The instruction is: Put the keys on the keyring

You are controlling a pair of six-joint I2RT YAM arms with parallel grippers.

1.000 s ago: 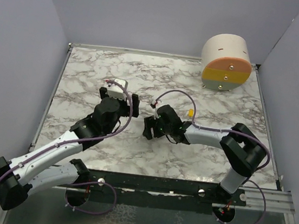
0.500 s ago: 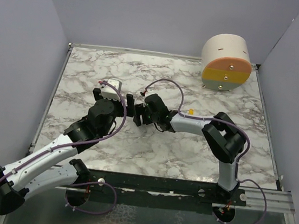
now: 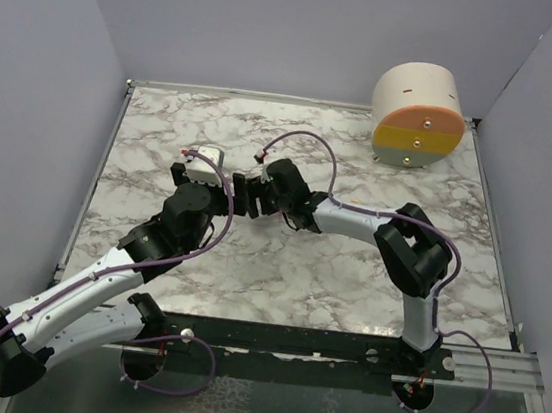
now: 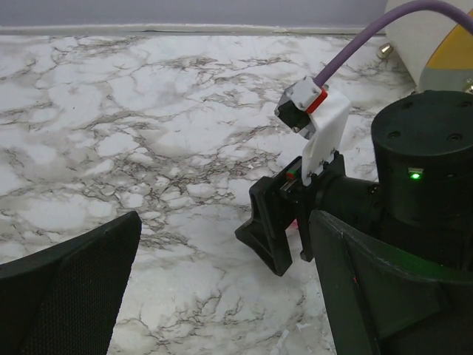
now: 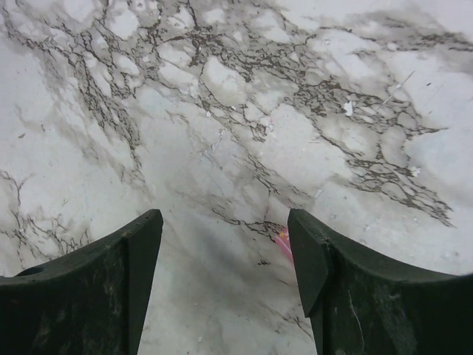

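well, the right gripper (image 5: pixel 223 225) hangs wide open low over the pink key (image 5: pixel 283 248), which lies on the marble table (image 5: pixel 222 89) off-centre, at one finger's inner edge. the left gripper (image 4: pixel 225 222), also spread wide, waits near the key. i'd centre over the key first, then close slowly, since it looks thin and flat.

I see the bench (image 3: pixel 298 270) as white marble with grey-brown veining. The pink key (image 5: pixel 283 248) shows as a magenta sliver against it. The left end effector (image 4: pixel 225 222) and the right end effector (image 5: pixel 223 218) are both matte black, and their cables (image 3: pixel 304 140) are purple. A green light (image 4: pixel 415 175) glows on black casing. The cylinder (image 3: pixel 418 113) is cream, its face banded orange, yellow and grey.
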